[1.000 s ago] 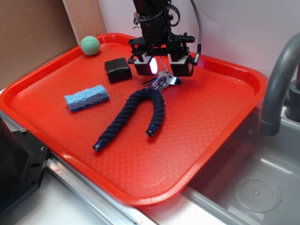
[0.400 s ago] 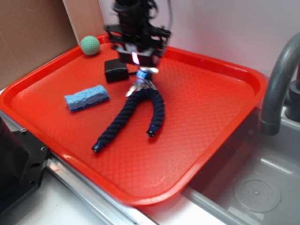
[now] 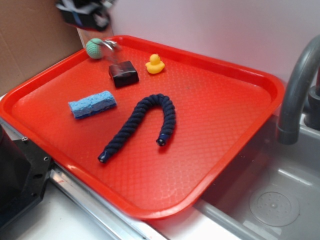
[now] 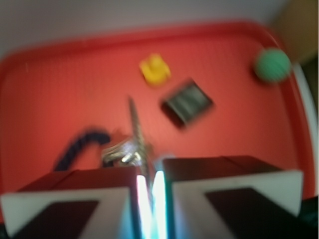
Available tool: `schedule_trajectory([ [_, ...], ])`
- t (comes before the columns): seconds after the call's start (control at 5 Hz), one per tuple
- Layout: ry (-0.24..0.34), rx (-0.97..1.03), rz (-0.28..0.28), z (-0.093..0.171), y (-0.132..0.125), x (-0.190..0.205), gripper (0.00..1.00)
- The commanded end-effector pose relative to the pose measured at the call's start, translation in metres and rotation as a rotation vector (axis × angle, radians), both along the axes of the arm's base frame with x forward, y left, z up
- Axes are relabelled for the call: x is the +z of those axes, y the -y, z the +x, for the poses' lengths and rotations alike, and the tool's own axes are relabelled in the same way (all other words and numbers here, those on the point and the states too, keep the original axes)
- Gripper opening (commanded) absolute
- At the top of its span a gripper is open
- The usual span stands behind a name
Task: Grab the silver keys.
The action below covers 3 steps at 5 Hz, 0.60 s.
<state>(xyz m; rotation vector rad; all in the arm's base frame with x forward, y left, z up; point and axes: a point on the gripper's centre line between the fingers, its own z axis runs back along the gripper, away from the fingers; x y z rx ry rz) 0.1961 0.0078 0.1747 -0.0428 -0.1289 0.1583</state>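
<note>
The silver keys (image 3: 109, 45) hang in the air above the back left of the red tray (image 3: 220, 115), blurred by motion, close to the green ball (image 3: 94, 48). My gripper (image 3: 93, 24) is high at the top left and is shut on them. In the wrist view the keys (image 4: 125, 152) bunch just ahead of my gripper (image 4: 151, 175), and their thin metal strip (image 4: 134, 117) sticks out forward. The two pads (image 4: 143, 191) are pressed close together with the keys' metal between them.
On the tray lie a yellow duck (image 3: 155, 64), a black box (image 3: 124, 73), a blue sponge (image 3: 92, 104) and a dark blue rope (image 3: 142, 122) bent into an arch. A grey faucet (image 3: 300, 85) and sink (image 3: 270, 200) are on the right, cardboard (image 3: 30, 40) on the left.
My gripper has risen and swung to the back left, lifting the keys off the tray from beside the rope. The yellow duck behind it has come into view.
</note>
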Motion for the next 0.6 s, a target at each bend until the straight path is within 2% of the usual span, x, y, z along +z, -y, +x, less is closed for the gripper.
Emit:
schedule_trajectory([
  [0.0,-0.052,0.077,-0.097,0.005,-0.035,0.043,0.0],
  [0.4,-0.064,0.038,-0.057,0.023,-0.031,0.033,0.0],
])
